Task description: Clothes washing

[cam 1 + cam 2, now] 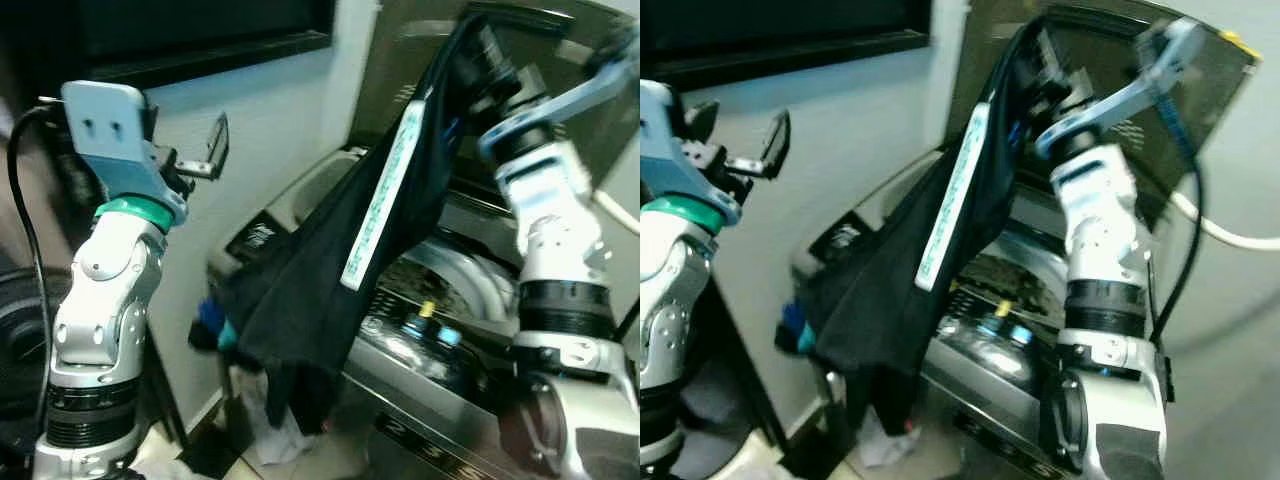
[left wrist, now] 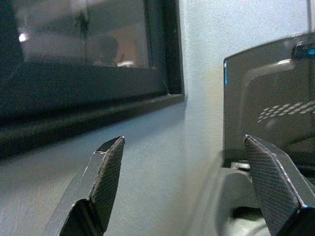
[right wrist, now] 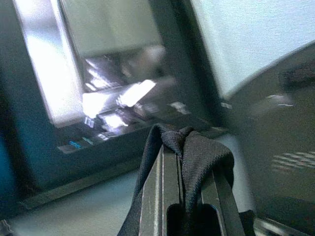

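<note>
Garment (image 1: 330,290), black with a pale stripe, hangs slanting down to the left from the right gripper (image 3: 184,147), pinched tight on it; washer drum (image 1: 455,290) lies toward 5 o'clock. Left gripper (image 2: 197,182) gapes empty.

The left arm is standing upright at the near left, its wrist bent so that the left gripper (image 1: 212,148) is pointing right with its two black fingers (image 2: 106,172) spread apart and gripping nothing. The right arm is reaching high on the right, and the right gripper (image 3: 184,147) is pinching dark cloth between closed fingers
</note>
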Motion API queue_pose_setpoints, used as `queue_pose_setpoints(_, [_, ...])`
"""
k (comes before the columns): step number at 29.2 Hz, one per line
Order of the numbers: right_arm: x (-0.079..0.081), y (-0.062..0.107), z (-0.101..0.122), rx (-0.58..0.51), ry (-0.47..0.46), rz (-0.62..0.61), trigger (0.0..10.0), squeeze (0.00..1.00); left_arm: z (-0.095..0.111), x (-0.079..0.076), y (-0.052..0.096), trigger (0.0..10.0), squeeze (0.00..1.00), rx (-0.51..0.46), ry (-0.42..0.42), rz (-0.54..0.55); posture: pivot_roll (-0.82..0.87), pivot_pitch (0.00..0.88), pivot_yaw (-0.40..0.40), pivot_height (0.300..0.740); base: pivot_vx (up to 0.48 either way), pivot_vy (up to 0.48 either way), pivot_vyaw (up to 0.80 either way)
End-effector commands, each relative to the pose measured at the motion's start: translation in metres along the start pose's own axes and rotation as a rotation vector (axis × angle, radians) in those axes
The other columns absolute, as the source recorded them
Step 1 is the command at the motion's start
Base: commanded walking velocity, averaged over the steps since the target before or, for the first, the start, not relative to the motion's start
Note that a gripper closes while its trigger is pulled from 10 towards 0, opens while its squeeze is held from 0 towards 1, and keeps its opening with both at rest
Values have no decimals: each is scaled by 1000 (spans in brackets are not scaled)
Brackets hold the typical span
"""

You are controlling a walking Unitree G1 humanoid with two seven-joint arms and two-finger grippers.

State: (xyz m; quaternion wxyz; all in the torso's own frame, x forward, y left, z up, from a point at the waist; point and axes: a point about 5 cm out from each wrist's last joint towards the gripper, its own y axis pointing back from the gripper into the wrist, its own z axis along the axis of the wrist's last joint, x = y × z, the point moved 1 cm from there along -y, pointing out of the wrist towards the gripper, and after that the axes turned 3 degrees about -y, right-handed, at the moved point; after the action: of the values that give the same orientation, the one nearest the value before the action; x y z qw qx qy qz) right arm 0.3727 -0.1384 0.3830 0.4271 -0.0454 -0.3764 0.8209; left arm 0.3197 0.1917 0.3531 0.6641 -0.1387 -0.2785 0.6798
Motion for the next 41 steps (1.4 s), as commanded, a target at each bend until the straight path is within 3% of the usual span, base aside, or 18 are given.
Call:
queue_pose_setpoints(1, [6,-1,2,-12,46,15,10000,0,-2,7,0,10000,0,20,-40,49,33,5,-39,740,0,0,-800])
queue_pose_setpoints(5, [11,-3,-7,13,65,21,10000,0,-6,23,-2,10000,0,65,-120,132,36,6,-38,740,0,0,-800])
queue_pose_setpoints(8, [17,-4,-14,33,78,27,10000,0,-12,28,-1,10000,0,107,-131,165,38,12,-38,740,0,0,-800])
queue_pose_setpoints(20, [26,-4,-26,57,79,25,10000,0,-19,17,7,10000,0,138,-75,133,37,19,-47,740,0,0,-800])
queue_pose_setpoints(37, [28,-10,-19,30,50,0,10000,0,-8,20,8,10000,0,102,-29,145,44,20,-61,740,0,0,-800])
queue_pose_setpoints(41, [29,-9,-21,35,65,4,10000,0,-7,18,9,10000,0,102,-18,144,47,20,-66,740,0,480,0])
